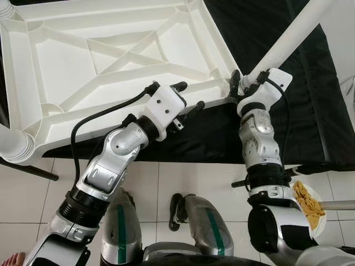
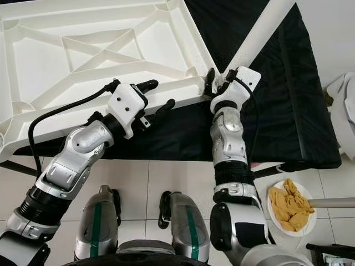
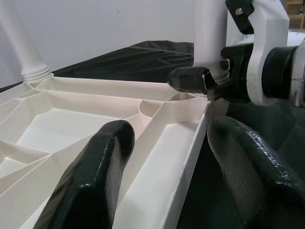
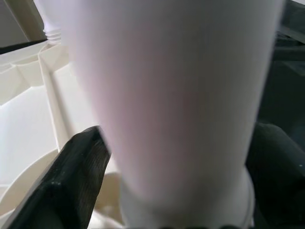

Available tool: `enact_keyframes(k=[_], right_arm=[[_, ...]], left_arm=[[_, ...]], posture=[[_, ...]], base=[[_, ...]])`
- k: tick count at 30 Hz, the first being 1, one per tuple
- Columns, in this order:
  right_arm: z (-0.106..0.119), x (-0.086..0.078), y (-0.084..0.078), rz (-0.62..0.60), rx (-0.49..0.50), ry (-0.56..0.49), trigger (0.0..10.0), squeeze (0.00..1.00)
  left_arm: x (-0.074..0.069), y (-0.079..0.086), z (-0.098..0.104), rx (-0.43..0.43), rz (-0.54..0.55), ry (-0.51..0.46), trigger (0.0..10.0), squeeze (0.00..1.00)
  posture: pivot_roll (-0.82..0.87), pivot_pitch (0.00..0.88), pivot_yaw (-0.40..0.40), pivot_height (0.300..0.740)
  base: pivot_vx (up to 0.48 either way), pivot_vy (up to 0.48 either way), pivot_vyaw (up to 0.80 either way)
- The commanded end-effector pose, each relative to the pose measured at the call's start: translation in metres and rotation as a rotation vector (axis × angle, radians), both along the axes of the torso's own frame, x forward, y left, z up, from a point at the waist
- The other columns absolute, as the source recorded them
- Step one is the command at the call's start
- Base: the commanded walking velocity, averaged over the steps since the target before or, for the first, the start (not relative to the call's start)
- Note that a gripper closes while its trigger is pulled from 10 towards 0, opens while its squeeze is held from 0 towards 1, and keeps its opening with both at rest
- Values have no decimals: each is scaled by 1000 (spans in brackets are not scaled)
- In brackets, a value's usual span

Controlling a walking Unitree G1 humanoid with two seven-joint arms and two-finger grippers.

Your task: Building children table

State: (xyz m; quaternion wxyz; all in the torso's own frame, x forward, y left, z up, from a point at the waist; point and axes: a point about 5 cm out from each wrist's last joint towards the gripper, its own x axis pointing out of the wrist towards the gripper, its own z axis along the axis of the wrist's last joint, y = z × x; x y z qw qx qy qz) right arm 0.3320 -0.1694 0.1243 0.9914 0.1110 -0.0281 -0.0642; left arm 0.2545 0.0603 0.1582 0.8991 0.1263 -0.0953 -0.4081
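Observation:
A white plastic table top (image 1: 72, 61) lies upside down on a black cloth, its ribbed underside facing up. My left gripper (image 1: 191, 95) is open and straddles the near rim (image 3: 186, 162), one finger (image 3: 90, 181) inside and one outside. My right gripper (image 1: 249, 77) is open around a white table leg (image 1: 294, 33) at the top's near right corner. The leg slants up and away to the right. In the right wrist view the leg (image 4: 176, 95) sits between both black fingers (image 4: 76, 171).
Other white legs stand at the near left corner (image 1: 14, 144) and far left corner (image 1: 5, 11). The black cloth (image 2: 288, 100) reaches right of the top. A plate with something yellow (image 2: 291, 208) lies on the tiled floor. A person's foot (image 1: 11, 259) is at lower left.

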Motion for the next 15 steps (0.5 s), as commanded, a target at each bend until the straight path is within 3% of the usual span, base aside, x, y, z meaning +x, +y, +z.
enact_keyframes(k=[1, 15], right_arm=[[4, 1, -4, 84, -12, -21, 10000, 0], [16, 7, -21, 456, -236, -79, 10000, 0]], left_arm=[[-4, -1, -1, 14, -29, 7, 10000, 0], [-3, -1, 0, 18, -35, 1, 10000, 0]], posture=[[112, 81, -128, 740], [112, 74, -123, 740]], base=[[0, 0, 0], [0, 0, 0]])
